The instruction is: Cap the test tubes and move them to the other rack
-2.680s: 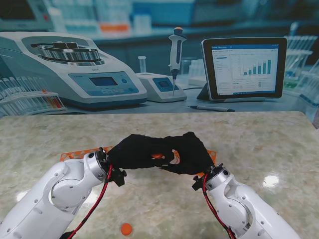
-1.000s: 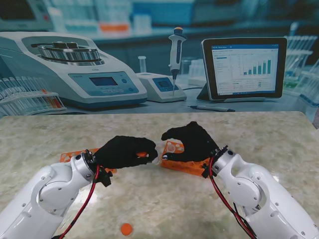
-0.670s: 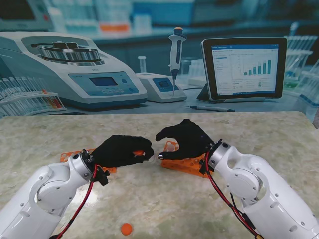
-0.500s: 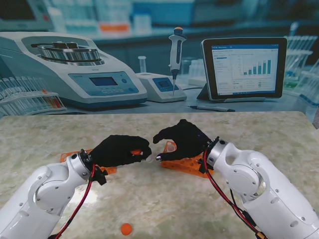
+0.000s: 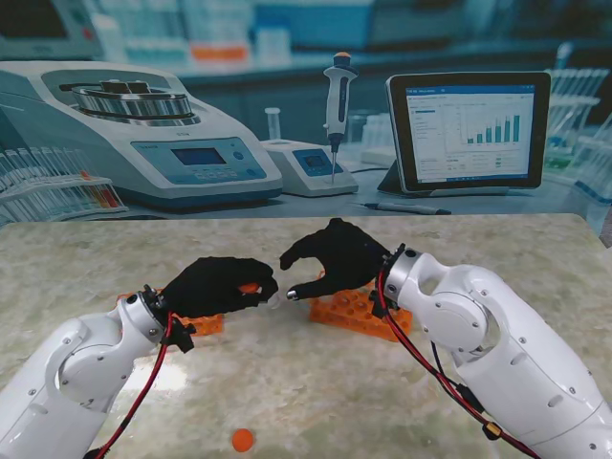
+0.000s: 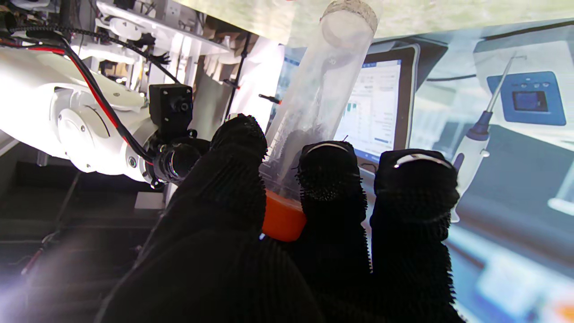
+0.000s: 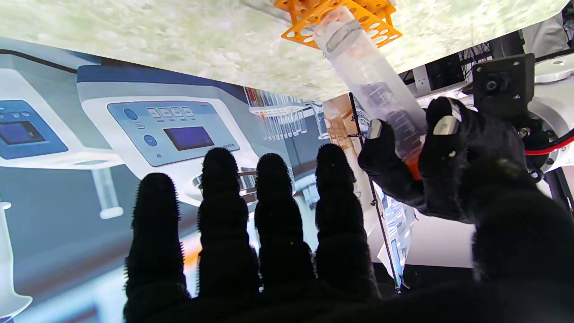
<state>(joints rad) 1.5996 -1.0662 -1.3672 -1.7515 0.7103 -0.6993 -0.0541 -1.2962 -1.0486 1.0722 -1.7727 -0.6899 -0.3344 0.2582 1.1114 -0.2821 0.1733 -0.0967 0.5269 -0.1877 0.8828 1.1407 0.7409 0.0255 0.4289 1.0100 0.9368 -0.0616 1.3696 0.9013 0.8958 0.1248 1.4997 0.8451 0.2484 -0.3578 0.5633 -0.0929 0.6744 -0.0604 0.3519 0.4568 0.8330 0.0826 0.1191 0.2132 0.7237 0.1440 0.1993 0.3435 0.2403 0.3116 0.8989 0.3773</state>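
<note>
My left hand (image 5: 218,285) is shut on a clear test tube (image 5: 275,300) with an orange cap, held nearly level and pointing at my right hand. The left wrist view shows the tube (image 6: 323,85) and its cap (image 6: 280,220) pinched between thumb and fingers (image 6: 329,179). My right hand (image 5: 330,256) hovers open just past the tube's tip, above the right orange rack (image 5: 361,312). In the right wrist view its fingers (image 7: 273,202) are spread and empty, facing the left hand (image 7: 448,166) and tube (image 7: 372,76). The left orange rack (image 5: 203,325) is mostly hidden behind my left hand.
A loose orange cap (image 5: 243,440) lies on the marble table (image 5: 497,277) near me. An orange rack (image 7: 336,18) shows behind the tube in the right wrist view. A lab backdrop stands along the table's far edge.
The hands, joined over the tube 2.7 s ago, have parted. My left hand drew left with the capped tube; my right hand let go, lifted and shifted left over the right rack.
</note>
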